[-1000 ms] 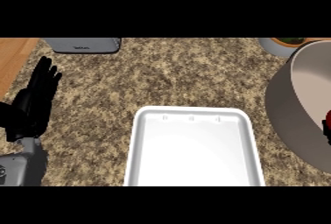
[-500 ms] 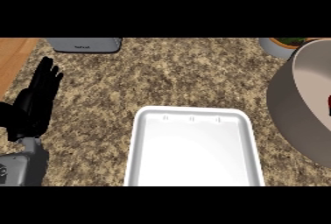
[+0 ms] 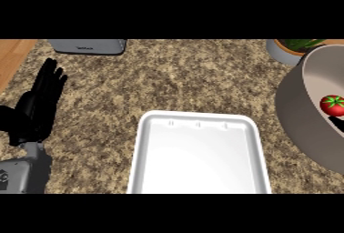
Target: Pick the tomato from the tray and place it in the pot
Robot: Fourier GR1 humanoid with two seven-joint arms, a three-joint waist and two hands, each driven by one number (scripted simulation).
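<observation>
The red tomato (image 3: 332,104) shows at the right edge of the head view, inside the big grey pot (image 3: 293,113). Just below it a small black piece of my right hand (image 3: 336,123) pokes in from the edge; whether it touches the tomato cannot be seen. The white tray (image 3: 201,182) lies in the lower middle with nothing in it. My left hand (image 3: 37,107) rests open at the far left over the counter, fingers straight and pointing away from me, well apart from the tray.
A grey appliance (image 3: 87,46) stands at the counter's far edge on the left. A potted plant (image 3: 290,49) sits at the top right behind the pot. Wooden flooring (image 3: 13,57) shows beyond the counter's left edge.
The tomato has moved up and further into view inside the pot. The black of the right hand near it shows as a small piece. The left hand has stayed still.
</observation>
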